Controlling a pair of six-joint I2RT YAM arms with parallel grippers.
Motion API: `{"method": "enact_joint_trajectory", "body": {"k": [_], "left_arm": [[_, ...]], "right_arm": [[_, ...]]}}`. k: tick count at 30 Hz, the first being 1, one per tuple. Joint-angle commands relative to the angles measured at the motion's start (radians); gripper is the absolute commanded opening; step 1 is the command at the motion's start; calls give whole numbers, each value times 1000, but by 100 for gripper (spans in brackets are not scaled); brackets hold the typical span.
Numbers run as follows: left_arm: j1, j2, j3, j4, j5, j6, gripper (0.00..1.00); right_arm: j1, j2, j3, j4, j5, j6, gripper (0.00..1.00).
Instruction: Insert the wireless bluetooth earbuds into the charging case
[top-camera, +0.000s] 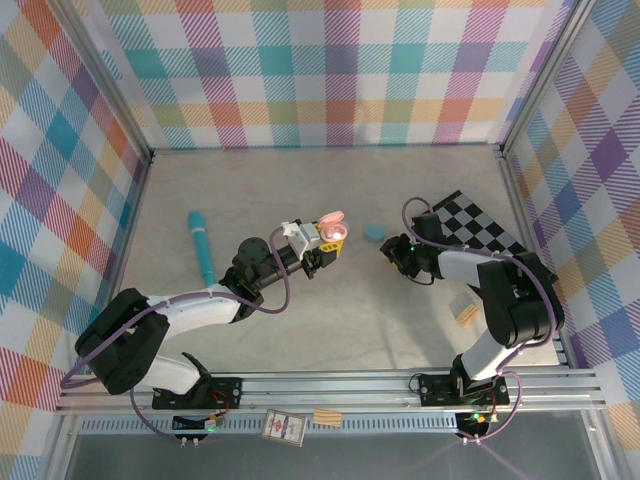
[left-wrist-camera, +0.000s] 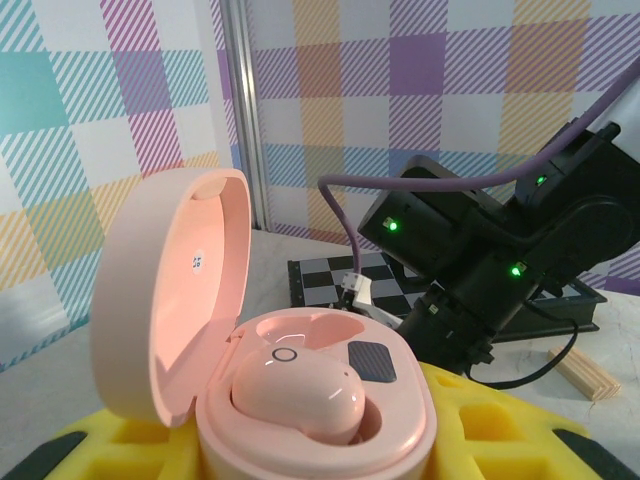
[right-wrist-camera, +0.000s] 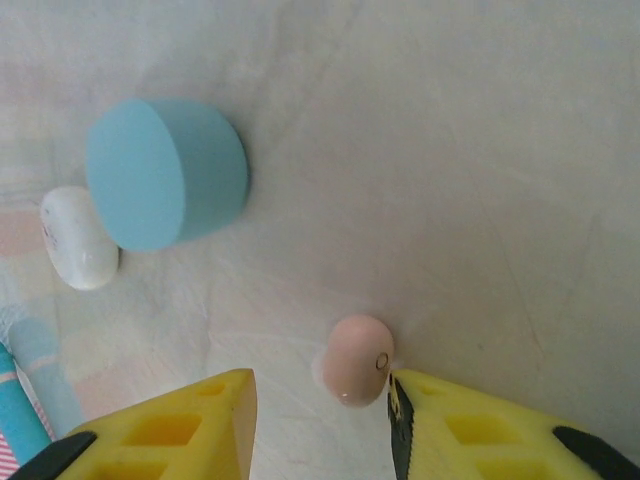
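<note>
lying near pink earbud (right-wrist-camera: 357, 360): teal puck (right-wrist-camera: 165, 172)

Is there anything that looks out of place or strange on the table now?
One pink earbud lies loose on the table between the fingers of the open right gripper, while the other earbud sits in the open pink charging case. Nothing looks spilled or damaged.

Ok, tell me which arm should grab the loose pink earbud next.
Right. The right end effector, open, straddles the earbud on the table; the left end effector holds the open pink case.
</note>
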Motion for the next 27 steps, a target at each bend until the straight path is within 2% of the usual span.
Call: {"method": "enact_joint_trajectory", "body": {"k": [1, 14, 18, 27], "left_arm": [[2, -15, -3, 28, 13, 8, 34], [1, -13, -3, 37, 17, 4, 34], [3, -7, 1, 46, 19, 3, 34], [2, -12, -2, 40, 20, 2, 34]], "right_arm": [[-10, 3, 26, 1, 33, -35, 40], [-23, 31, 29, 1, 19, -58, 41], [-23, 74, 46, 14, -35, -82, 41], [-23, 123, 53, 34, -91, -102, 33]]}}
